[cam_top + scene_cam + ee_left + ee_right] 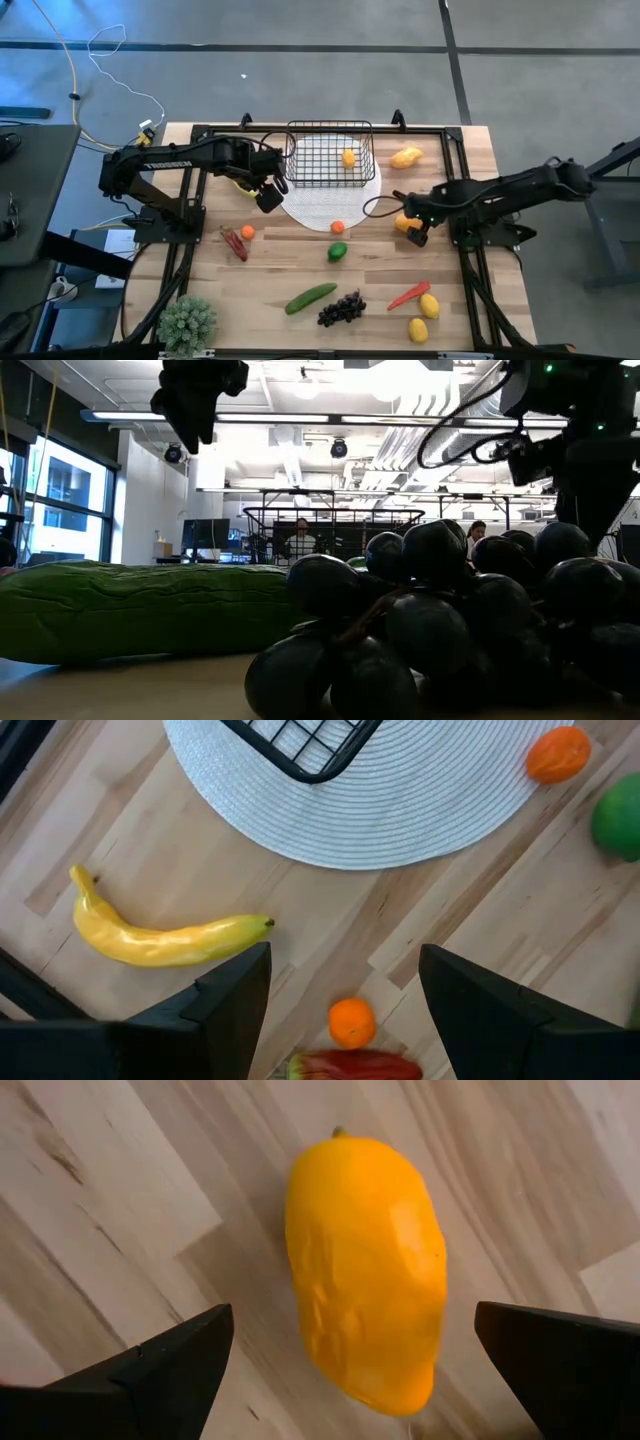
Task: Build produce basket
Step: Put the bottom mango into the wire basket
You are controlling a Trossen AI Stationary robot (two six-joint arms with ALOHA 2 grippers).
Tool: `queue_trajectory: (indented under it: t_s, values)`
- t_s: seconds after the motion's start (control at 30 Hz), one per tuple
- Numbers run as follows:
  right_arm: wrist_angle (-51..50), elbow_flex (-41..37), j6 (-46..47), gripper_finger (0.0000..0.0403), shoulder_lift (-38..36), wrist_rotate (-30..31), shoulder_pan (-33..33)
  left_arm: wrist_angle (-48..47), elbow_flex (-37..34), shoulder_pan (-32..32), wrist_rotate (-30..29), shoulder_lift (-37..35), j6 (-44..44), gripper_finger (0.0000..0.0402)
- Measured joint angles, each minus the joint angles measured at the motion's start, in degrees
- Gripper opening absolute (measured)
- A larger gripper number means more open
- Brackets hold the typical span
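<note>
Wooden counter (300, 270) holds everything, with grey floor around it. Your wire basket (330, 155) sits on the white round plate (325, 205) at the counter's back middle; one small orange-yellow fruit (348, 156) is already inside.

Your left gripper (268, 196) hovers just off the plate's left edge, fingers (235, 1000) apart and holding nothing. Its wrist view shows the banana (160, 935) lying on the wood near the plate rim, with a small orange (351, 1020) and a red chili (355, 1067) closer in.

Your right gripper (417, 231) is low over a mango (368, 1270) to the right of the plate. Its fingers (170, 1365) are spread wide on either side of the mango, not touching it.

Second mango (405, 157) lies right of the basket. Cucumber (311, 298), grapes (342, 308), another chili (408, 295) and two lemons (424, 317) lie along the front. Potted plant (186, 324) stands at the front left corner.
</note>
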Motion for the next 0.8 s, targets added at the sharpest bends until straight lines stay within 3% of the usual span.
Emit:
queue_trajectory:
  t_s: [0.27,0.4,0.67,0.8]
  values:
    - [1.17,-0.02,1.86,0.0383,8.71,2.46,2.04,-0.01,0.00,0.12,0.00,0.00,0.01,0.0243]
    - [1.57,-0.02,3.56,0.0338,11.53,3.72,3.11,-0.03,0.00,0.12,0.00,0.00,0.01,0.0243]
    - [2.39,0.23,7.05,0.0210,12.33,3.84,5.05,-0.12,0.00,0.17,0.08,0.00,0.01,0.0243]
    - [2.18,2.69,7.13,0.0197,12.30,3.40,6.18,-0.14,0.00,0.28,0.32,0.00,0.01,0.0243]
